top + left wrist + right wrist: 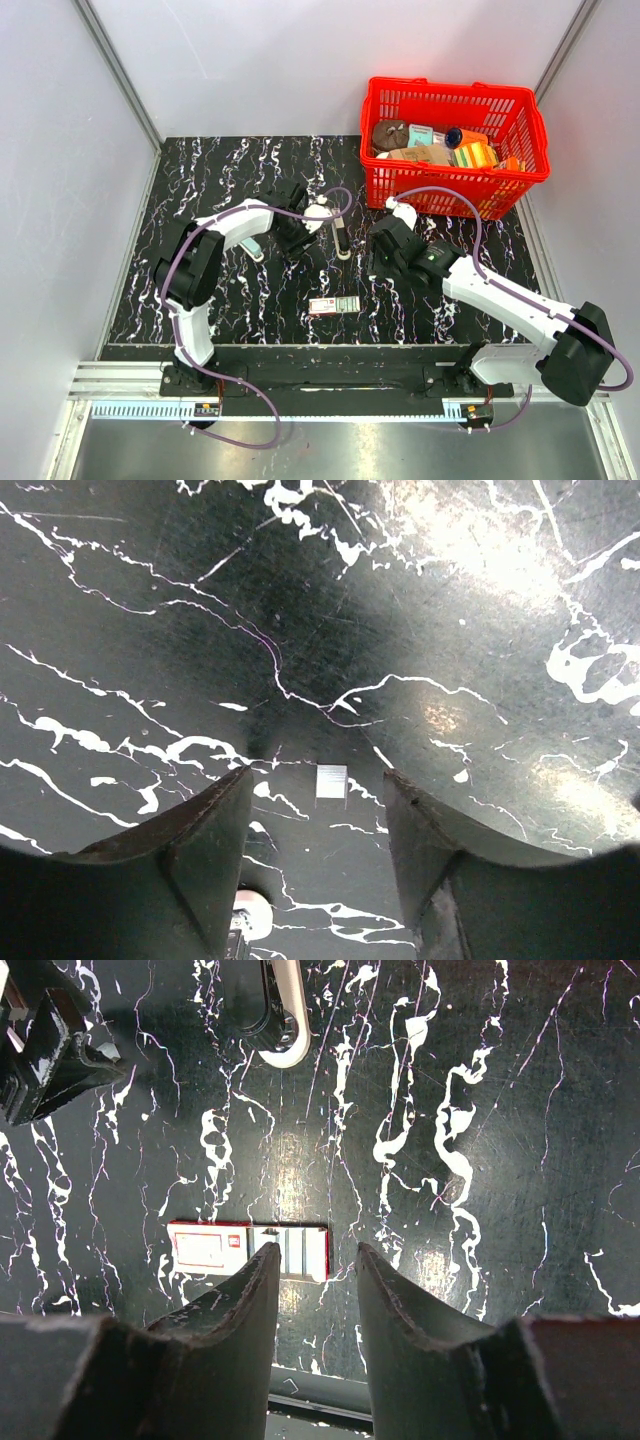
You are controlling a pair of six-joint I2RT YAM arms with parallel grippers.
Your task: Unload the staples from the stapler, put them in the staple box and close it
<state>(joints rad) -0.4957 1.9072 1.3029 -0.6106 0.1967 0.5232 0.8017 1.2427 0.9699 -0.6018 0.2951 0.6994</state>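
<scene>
On the black marbled counter (pixel 230 170), the left hand (pixel 318 778) is seen spread and empty. The stapler (pixel 342 235) is laid just to its right, between both hands. A red-and-white box (pixel 334 305) is seen just ahead of the right hand (pixel 317 1250), whose fingers are slightly parted with nothing gripped.

The black, white-veined counter (pixel 220 170) carries several things, among them the stapler (pixel 343 240) lying near its middle, a flat rectangular box (pixel 333 305) lying apart from it and nearer the front edge, and a red basket (pixel 500 195) full of packaged goods standing at the far right corner.
</scene>
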